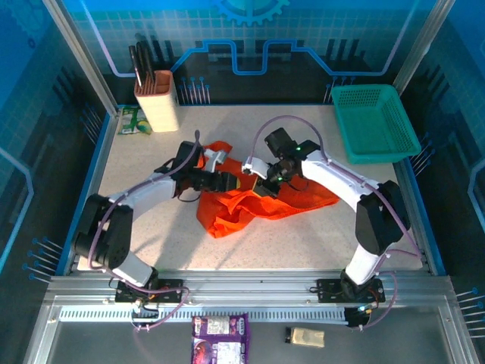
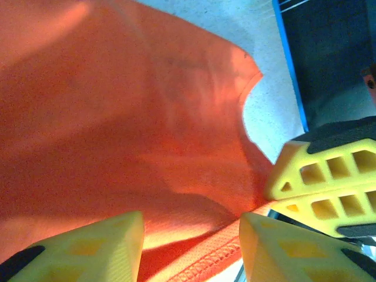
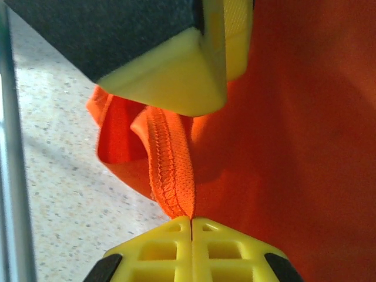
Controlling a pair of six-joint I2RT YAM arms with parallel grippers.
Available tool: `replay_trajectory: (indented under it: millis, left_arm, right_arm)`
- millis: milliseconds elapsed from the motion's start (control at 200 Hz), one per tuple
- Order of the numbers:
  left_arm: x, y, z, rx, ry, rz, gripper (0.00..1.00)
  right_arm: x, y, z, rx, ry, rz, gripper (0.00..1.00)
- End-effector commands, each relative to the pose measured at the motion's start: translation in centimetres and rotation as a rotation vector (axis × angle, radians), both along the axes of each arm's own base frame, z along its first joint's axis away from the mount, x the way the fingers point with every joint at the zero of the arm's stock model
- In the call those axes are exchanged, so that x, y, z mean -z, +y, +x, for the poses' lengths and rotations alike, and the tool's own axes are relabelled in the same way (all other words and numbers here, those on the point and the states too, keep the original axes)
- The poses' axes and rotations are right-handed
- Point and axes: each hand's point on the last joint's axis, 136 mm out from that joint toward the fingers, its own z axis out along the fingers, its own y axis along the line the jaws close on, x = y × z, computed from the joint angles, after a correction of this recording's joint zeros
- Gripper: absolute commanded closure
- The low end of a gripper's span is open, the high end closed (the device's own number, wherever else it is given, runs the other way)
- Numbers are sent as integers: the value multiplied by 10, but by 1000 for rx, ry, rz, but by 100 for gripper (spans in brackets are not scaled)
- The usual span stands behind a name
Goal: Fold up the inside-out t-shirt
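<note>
Right hand (image 3: 191,226): clamped on t-shirt (image 3: 294,147) hem | left hand (image 2: 191,241): jaws apart

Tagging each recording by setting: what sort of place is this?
Probably a robot lab test cell, not a home: a speckled table fenced by aluminium rails, blue printed backdrop panels, and staged props like a knife block and teal mesh basket.

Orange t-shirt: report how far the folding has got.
Done: nothing folded; the bright orange soft cloth t-shirt lies crumpled mid-table. In hand: the right gripper is shut on a stitched hem, and the left gripper stands open over a hem edge close by. Left: spread it flat, then make every fold.
</note>
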Motion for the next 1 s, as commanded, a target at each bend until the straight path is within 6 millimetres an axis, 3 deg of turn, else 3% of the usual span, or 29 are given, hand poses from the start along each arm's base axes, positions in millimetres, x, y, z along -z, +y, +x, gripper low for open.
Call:
replay_trajectory:
  millis: [0, 195, 520, 755, 996]
  left_arm:
    - [-24, -23, 7, 121, -73, -94, 51]
    - [-30, -42, 8, 209, -66, -162, 50]
    - [0, -57, 2, 261, 35, -154, 50]
    - [10, -58, -1, 268, 66, -151, 51]
    - [-4, -60, -14, 308, 52, -182, 57]
  right_arm:
    - [-10, -9, 17, 10, -72, -12, 100]
    - [-20, -21, 45, 99, -121, 19, 100]
    - [-24, -38, 76, 218, -164, 59, 100]
    - [-26, -48, 93, 296, -180, 93, 100]
    - [-23, -52, 103, 343, -187, 84, 100]
